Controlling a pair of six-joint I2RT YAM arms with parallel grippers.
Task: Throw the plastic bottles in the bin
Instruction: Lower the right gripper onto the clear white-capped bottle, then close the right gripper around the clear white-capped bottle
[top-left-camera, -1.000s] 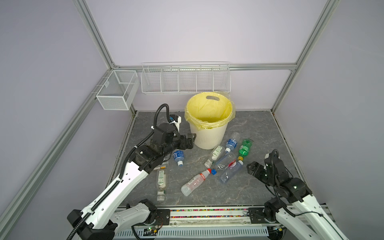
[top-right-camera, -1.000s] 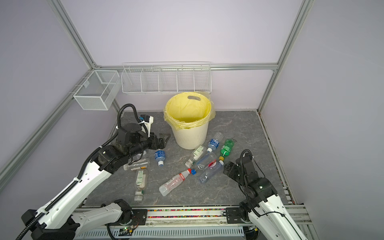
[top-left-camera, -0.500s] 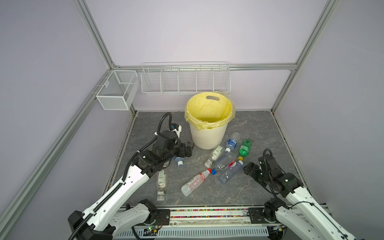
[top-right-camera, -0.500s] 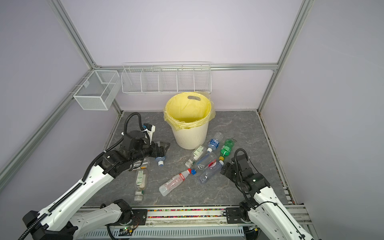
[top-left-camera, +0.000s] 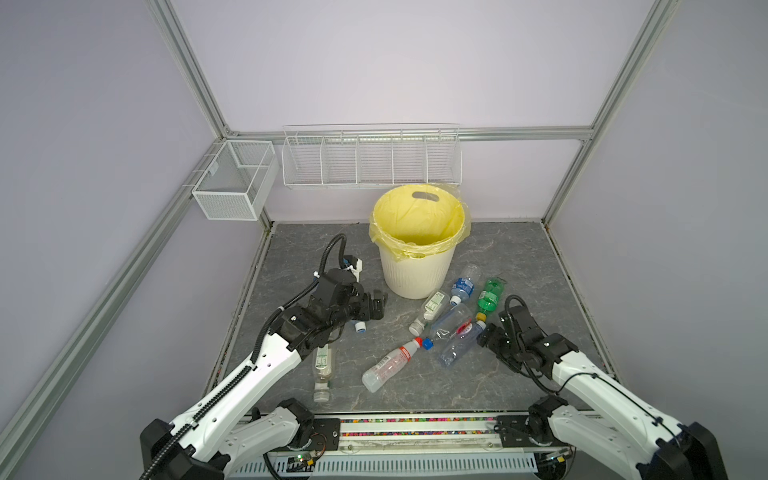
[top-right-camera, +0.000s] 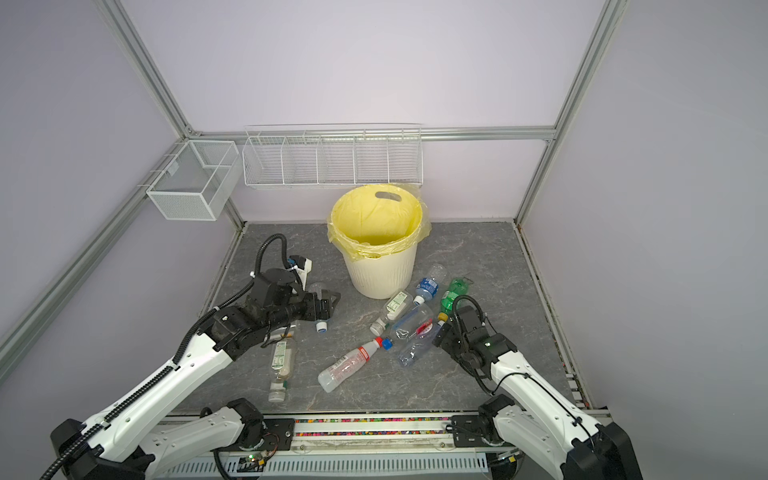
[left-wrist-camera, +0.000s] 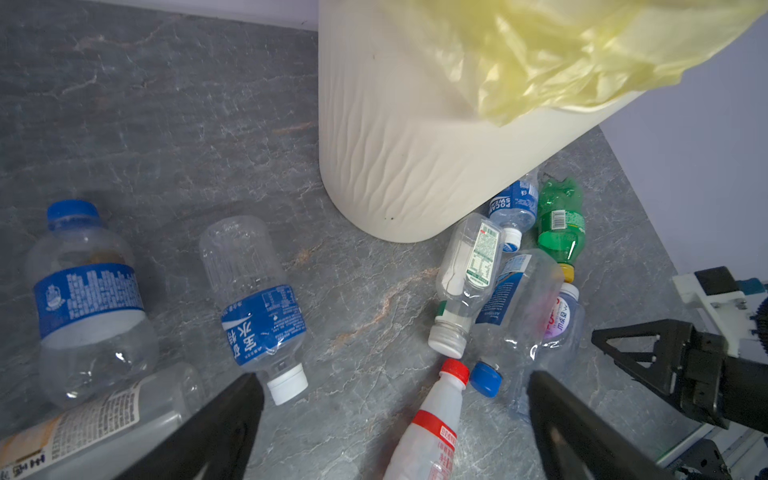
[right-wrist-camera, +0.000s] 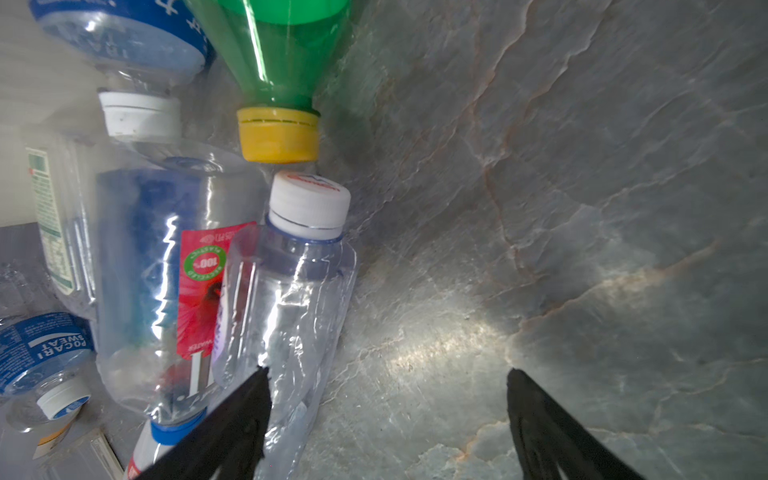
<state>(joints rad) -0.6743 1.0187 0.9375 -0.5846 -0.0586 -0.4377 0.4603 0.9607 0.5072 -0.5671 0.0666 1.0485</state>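
So, both of my end effectors are spread wide open and holding nothing. My left end effector (left-wrist-camera: 395, 386) hangs low over the grey marbled bench (top-left-camera: 519, 257), near the round cream-white ribbed plastic bin (top-left-camera: 415, 278) with its translucent yellow bag liner (top-left-camera: 415, 216), on the bin's left in both top views. Right under it a clear plastic bottle with a blue label and white cap (left-wrist-camera: 257, 307) lies on its side. Beside that is a stubby clear bottle with a blue cap (left-wrist-camera: 89, 307).

My right end effector (right-wrist-camera: 388, 374) is down by the plastic bottles (top-left-camera: 451, 320) heaped in front of the bin. One fingertip (right-wrist-camera: 249, 399) sits right at a crumpled clear bottle with a white cap (right-wrist-camera: 291, 299); I can't tell if it's touching. Just next to that cap is the yellow cap of a green plastic bottle (right-wrist-camera: 282, 54).

A clear bottle with a red-white label and red cap (top-left-camera: 388, 365) lies between my arms. A long clear bottle with a green-white label (top-left-camera: 323, 365) lies by my left arm. All of these are on the bench, outside the bin.
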